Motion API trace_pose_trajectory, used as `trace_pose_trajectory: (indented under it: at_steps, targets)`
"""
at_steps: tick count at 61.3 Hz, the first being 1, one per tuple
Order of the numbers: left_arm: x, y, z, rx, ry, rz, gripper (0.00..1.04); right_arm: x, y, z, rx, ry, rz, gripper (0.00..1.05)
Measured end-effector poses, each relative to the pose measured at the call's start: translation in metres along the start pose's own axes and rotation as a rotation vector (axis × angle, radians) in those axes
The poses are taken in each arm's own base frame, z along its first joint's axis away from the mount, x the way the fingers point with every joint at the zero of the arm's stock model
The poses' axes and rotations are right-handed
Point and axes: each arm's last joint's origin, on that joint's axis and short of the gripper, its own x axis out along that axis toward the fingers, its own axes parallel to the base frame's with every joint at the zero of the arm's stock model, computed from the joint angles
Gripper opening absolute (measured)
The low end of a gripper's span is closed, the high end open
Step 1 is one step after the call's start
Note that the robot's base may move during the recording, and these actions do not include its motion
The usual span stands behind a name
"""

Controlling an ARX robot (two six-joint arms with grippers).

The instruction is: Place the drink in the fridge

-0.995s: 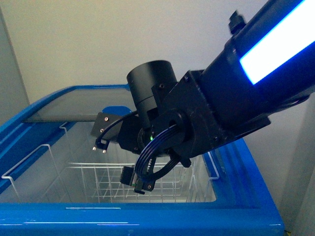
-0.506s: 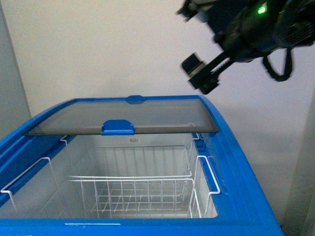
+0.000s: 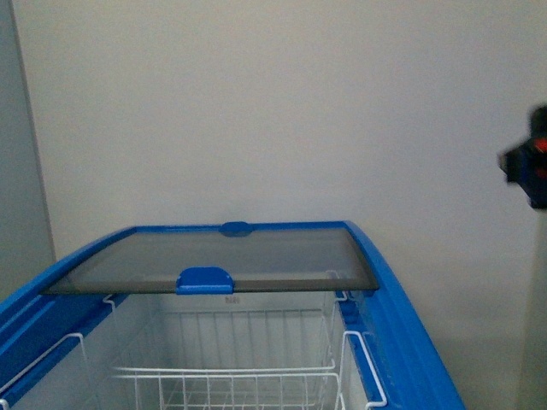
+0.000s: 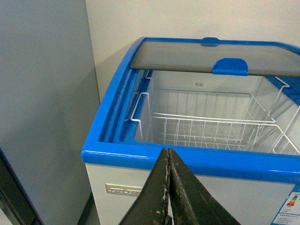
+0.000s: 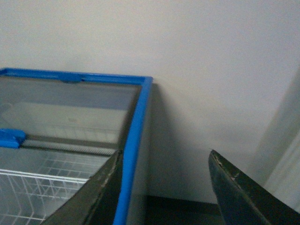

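Note:
The fridge (image 3: 402, 325) is a white chest freezer with a blue rim. Its glass lid (image 3: 214, 256) with a blue handle (image 3: 205, 279) is slid to the back, so the front half is open onto white wire baskets (image 3: 231, 376). The drink is out of view in every frame. My left gripper (image 4: 168, 152) is shut and empty, in front of the fridge's front rim (image 4: 140, 154). My right gripper (image 5: 165, 153) is open and empty, beside the fridge's right rim (image 5: 136, 140). A dark part of the right arm (image 3: 532, 169) shows at the front view's right edge.
A plain grey cabinet (image 4: 42, 117) stands close to the fridge's left side. A pale wall (image 3: 273, 111) runs behind the fridge. A dark gap of floor (image 5: 178, 211) lies to the right of the fridge.
My right arm, which filled the front view over the open fridge, has swung up and to the right, almost out of that view. The fridge now sits lower in the picture.

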Motion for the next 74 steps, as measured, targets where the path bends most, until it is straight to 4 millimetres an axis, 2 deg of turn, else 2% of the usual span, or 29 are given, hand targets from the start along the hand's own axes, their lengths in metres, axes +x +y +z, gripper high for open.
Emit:
trace_pose_trajectory:
  at_steps: [9, 22, 29, 40, 46, 74]
  targets:
    - [0.000, 0.000, 0.000, 0.000, 0.000, 0.000, 0.03, -0.023, -0.010, -0.030, 0.013, 0.019, -0.008, 0.33]
    - [0.000, 0.000, 0.000, 0.000, 0.000, 0.000, 0.03, -0.051, -0.017, -0.055, 0.016, 0.021, 0.000, 0.03]
    - [0.000, 0.000, 0.000, 0.000, 0.000, 0.000, 0.03, -0.071, -0.023, -0.074, 0.018, 0.030, -0.005, 0.03]
    - [0.000, 0.000, 0.000, 0.000, 0.000, 0.000, 0.03, -0.091, -0.035, -0.089, 0.020, 0.025, -0.008, 0.03]
    - [0.000, 0.000, 0.000, 0.000, 0.000, 0.000, 0.03, -0.103, -0.035, -0.097, 0.019, 0.027, -0.006, 0.03]
    - [0.000, 0.000, 0.000, 0.000, 0.000, 0.000, 0.03, -0.133, -0.034, -0.114, 0.019, 0.023, -0.005, 0.03]
